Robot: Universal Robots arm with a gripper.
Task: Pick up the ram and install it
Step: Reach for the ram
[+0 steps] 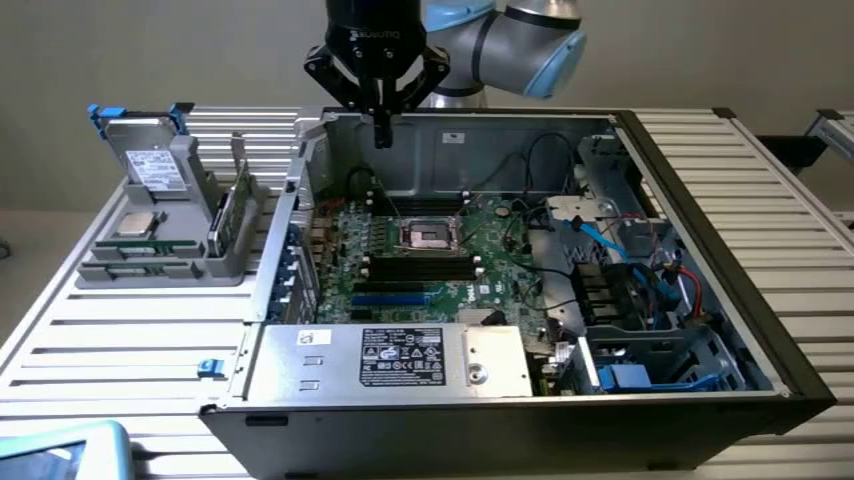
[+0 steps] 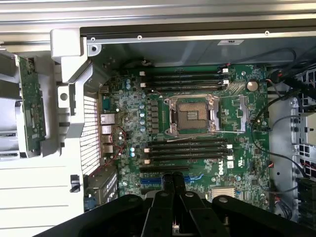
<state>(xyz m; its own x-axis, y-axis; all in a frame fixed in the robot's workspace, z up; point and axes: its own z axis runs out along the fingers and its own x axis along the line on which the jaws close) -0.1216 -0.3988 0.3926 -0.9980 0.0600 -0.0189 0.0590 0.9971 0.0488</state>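
**Table** (image 1: 761,180): slatted metal top; carries all the items below.

**Computer case** (image 1: 507,430): black tower lying on its side, side panel off, interior facing up. Cables and drive bays fill the side on the exterior view's right.

**Motherboard** (image 1: 400,290) (image 2: 237,148): large green board flat on the case floor, with two banks of long black memory slots (image 1: 422,266) (image 2: 187,148), one on either side of the processor socket.

**Power supply** (image 1: 400,358): silver box with a white label, inside the case along its near wall.

**Robot arm** (image 1: 521,45): grey and blue joints, reaching in from behind the case.

**Holder** (image 1: 160,265): grey fixture on the table, just beside the case on the exterior view's left.

**Pincer** (image 1: 383,125) (image 2: 173,185): black, pointing down over the case's far wall near its corner on the exterior view's left. The fingers are drawn narrow, tips together, with nothing held between them. It hangs above the motherboard, clear of it and well apart from the holder.

**Ram** (image 1: 230,215) (image 2: 30,101): slim green stick standing on its long edge in the holder, along its near side; outside the case, not yet in a slot.

**Processor socket** (image 1: 430,235) (image 2: 192,114): square metal frame near the middle of the motherboard.

**Processor chip** (image 1: 134,222): square silver chip resting in the holder, apart from the ram.
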